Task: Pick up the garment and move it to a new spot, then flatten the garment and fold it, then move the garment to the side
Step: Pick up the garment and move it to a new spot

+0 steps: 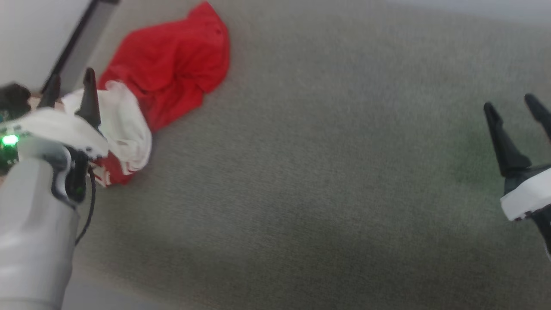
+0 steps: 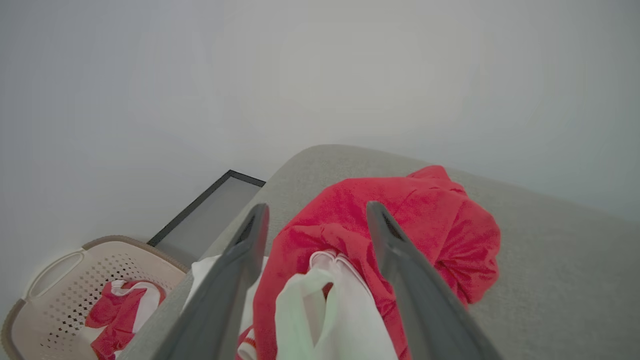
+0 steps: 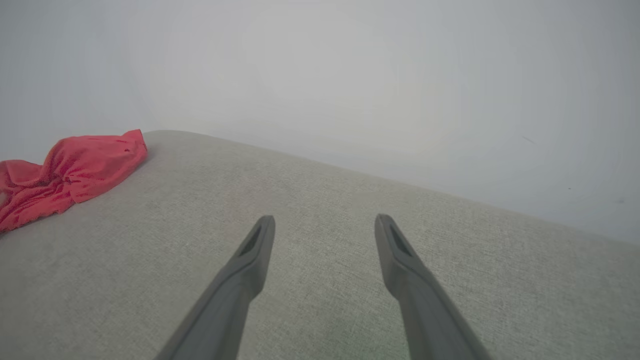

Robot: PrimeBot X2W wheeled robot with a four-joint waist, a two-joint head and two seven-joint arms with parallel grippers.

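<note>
Hovering left gripper (image 2: 317, 206), jaws wide and empty, over garment (image 2: 425, 220) bunching between and beyond them; moving right gripper (image 3: 325, 219) likewise wide and empty, well apart from it.

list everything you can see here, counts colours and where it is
garment: one, red with white panels, crumpled at the far left of the fabric surface
fabric surface: one, grey, spread across the middle of the head view
basket: one, beige with small holes, below the surface's left edge
clothes: a bundle, red and white, inside the basket; count unclear
panel: one, grey with a dark frame, between basket and surface
wall: one, pale, behind the surface
left gripper: one, dark fingers, open, at the garment's white end
right gripper: one, dark fingers, open, over bare surface at the right
</note>
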